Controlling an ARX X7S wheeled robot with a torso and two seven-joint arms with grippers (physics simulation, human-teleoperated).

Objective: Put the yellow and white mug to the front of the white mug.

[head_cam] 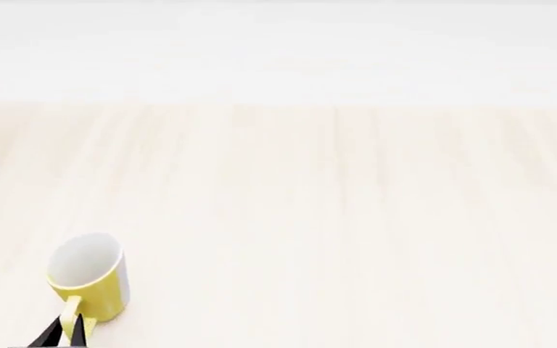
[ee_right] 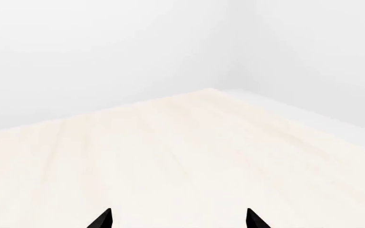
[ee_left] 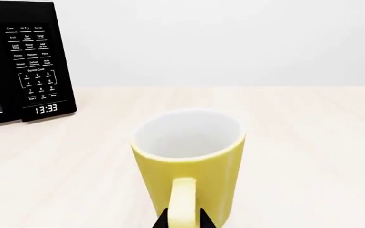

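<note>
Your left gripper (ee_left: 183,222) pinches the yellow loop handle of the small yellow-sided, white-lined mug (ee_left: 189,156); your right gripper (ee_right: 179,219) is spread wide.

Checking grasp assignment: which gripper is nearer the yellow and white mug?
Left. The left gripper straddles the yellow and white mug at its handle. The right gripper hangs open over bare table, no mug in its view.
</note>
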